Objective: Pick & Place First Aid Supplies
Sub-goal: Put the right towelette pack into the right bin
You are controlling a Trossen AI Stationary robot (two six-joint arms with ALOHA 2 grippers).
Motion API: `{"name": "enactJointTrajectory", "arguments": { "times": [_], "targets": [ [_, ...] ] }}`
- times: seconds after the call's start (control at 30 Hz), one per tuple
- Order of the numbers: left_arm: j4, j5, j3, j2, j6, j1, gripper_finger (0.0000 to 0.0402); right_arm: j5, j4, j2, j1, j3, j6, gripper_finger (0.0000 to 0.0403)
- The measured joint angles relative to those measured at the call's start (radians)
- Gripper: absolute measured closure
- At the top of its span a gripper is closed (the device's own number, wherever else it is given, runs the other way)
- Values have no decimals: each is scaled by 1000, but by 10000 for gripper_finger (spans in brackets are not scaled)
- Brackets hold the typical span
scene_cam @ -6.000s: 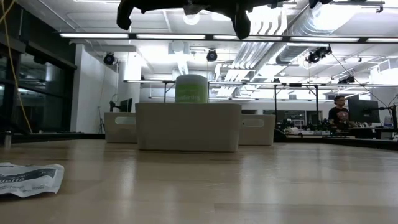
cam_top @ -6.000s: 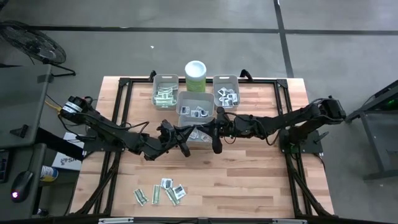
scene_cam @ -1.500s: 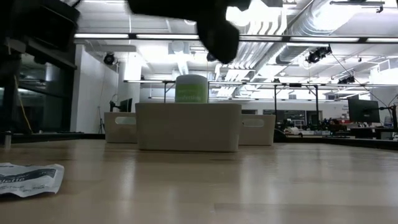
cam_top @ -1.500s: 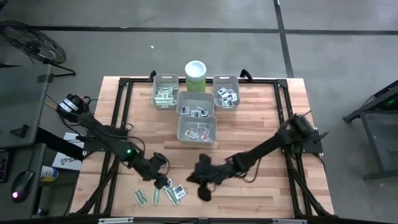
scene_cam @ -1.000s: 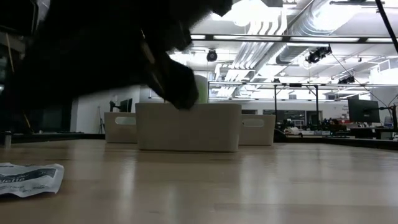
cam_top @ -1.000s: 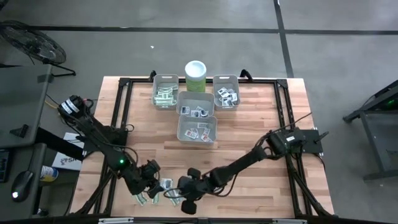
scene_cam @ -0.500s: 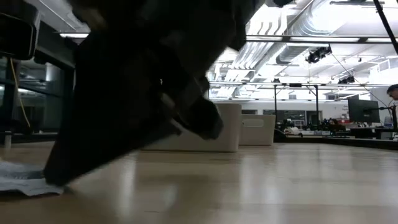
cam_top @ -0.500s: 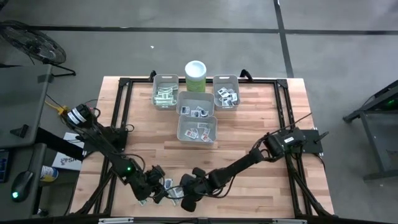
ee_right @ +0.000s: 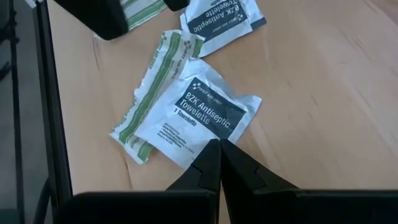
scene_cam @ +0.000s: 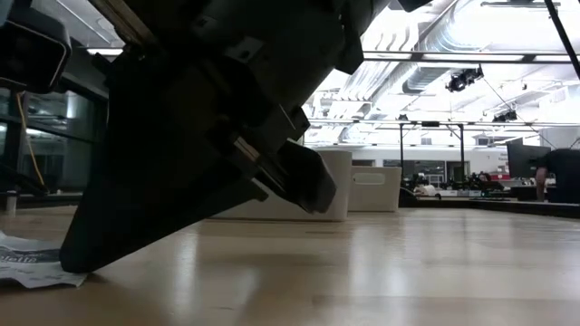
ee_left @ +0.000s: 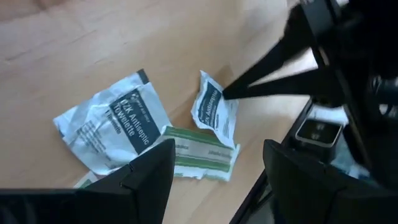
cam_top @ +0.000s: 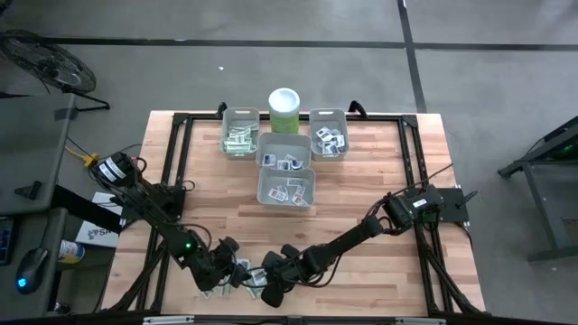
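Towelette packets [ee_right: 196,115] and green-striped strips [ee_left: 199,158] are lying in a loose cluster at the near edge of the tabletop [cam_top: 361,203], well apart from the grey bins [cam_top: 286,188] at the far side. We are now hanging over that cluster with both arms, having swung down from above the bins over the last few seconds. Our left pincer [ee_left: 214,171] is standing wide, straddling a strip and a folded packet. Our right pincer [ee_right: 217,168] is closed with nothing in it, its tip touching the edge of a square towelette. We are judging that a fresh pick is starting, with nothing gripped yet.
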Motion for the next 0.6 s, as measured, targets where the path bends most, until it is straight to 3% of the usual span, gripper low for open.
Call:
{"name": "enactJointTrajectory", "arguments": {
  "times": [0.23,0.6],
  "targets": [
    [2,-36,0,5,-110,10,161,32,30,3,-1,-2,21,403],
    [3,32,0,5,-129,48,161,73,40,5,-26,-4,95,403]
  ]
}}
